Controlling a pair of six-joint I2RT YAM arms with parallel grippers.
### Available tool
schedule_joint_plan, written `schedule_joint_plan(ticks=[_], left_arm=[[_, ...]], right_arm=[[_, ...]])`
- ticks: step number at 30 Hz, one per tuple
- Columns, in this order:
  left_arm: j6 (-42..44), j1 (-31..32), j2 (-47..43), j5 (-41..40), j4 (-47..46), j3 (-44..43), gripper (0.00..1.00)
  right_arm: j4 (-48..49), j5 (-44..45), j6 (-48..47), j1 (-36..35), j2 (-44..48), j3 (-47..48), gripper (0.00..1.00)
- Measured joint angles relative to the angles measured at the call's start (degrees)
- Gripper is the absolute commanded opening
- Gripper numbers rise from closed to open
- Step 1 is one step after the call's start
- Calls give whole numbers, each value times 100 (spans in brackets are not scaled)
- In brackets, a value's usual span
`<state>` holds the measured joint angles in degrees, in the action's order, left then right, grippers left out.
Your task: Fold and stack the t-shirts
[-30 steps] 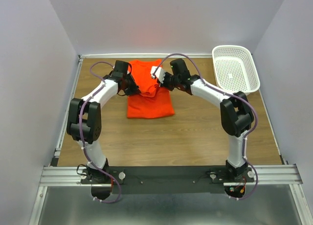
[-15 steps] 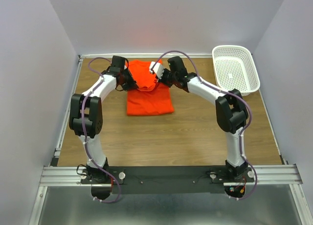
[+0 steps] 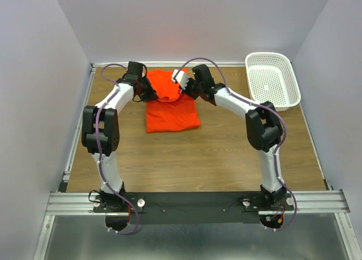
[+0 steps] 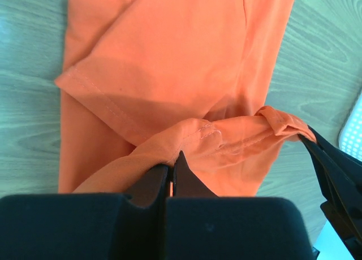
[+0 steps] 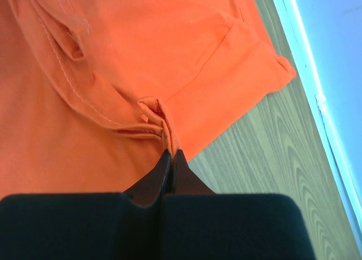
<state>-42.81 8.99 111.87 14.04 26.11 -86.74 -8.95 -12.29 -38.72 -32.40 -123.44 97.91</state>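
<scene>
The bright orange t-shirt (image 3: pixel 172 110) lies partly folded on the wooden table at the back centre. My left gripper (image 3: pixel 151 94) is shut on a hemmed edge of the shirt (image 4: pixel 169 73) and holds it lifted over the cloth below. My right gripper (image 3: pixel 182 90) is shut on a bunched fold of the same edge (image 5: pixel 113 45). Both grippers hang close together over the shirt's far part, with the cloth stretched between them. The right gripper's fingers (image 4: pixel 334 169) show at the right of the left wrist view.
A white perforated plastic basket (image 3: pixel 272 79) stands at the back right corner. The table's back rail (image 5: pixel 317 85) runs just behind the shirt. Bare wooden table (image 3: pixel 198 158) lies between the shirt and the arm bases.
Both grippers have moved towards the back of the table, carrying the shirt's held edge over the cloth. The visible shirt has grown shorter front to back.
</scene>
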Motion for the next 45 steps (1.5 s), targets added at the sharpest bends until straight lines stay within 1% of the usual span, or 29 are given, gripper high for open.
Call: schedule_joint_plan(ticks=[11, 23, 24, 25, 26, 27, 28, 29, 30, 31, 32, 33, 34, 35, 40, 42, 43, 44, 45], left_arm=[[81, -105, 317, 39, 37, -363, 0], [151, -105, 511, 155, 107, -566, 0], [153, -105, 529, 164, 107, -581, 1], [162, -105, 542, 173, 109, -590, 5], [175, -107, 557, 195, 116, -605, 9], [192, -111, 588, 227, 118, -640, 17], [216, -116, 625, 258, 120, -678, 29], [219, -118, 636, 269, 125, -695, 34], [254, -129, 669, 293, 122, -728, 39], [260, -155, 686, 319, 120, -745, 44], [280, -181, 688, 343, 114, -748, 57], [275, -214, 688, 361, 109, -748, 72], [278, -258, 688, 389, 85, -748, 73], [302, -326, 686, 424, 48, -750, 79], [413, -629, 579, 669, -323, -732, 79], [575, -723, 378, 699, -442, -728, 79], [638, -750, 260, 699, -472, -704, 79], [710, -765, 57, 702, -590, -570, 79], [774, -769, -170, 708, -675, -400, 79]], right_arm=[[28, 138, 79, 48, -116, 234, 1], [33, 251, 122, 66, -247, 243, 1], [33, 258, 122, 66, -251, 243, 1], [33, 262, 122, 66, -258, 243, 1], [33, 267, 122, 66, -267, 245, 5], [31, 278, 125, 66, -284, 269, 13], [28, 295, 136, 66, -306, 306, 43], [35, 319, 155, 66, -348, 361, 53], [33, 350, 208, 66, -382, 404, 56], [37, 428, 254, 66, -459, 514, 63], [46, 518, 369, 66, -529, 608, 65], [81, 614, 459, 66, -581, 704, 68], [101, 656, 492, 68, -634, 734, 68], [136, 754, 621, 72, -708, 817, 68], [293, 1224, 1180, 118, -850, 973, 66], [352, 1294, 1364, 144, -844, 973, 70], [372, 1231, 1425, 166, -802, 929, 76], [341, 1102, 1449, 205, -706, 822, 81], [330, 767, 1281, 245, -527, 577, 82]])
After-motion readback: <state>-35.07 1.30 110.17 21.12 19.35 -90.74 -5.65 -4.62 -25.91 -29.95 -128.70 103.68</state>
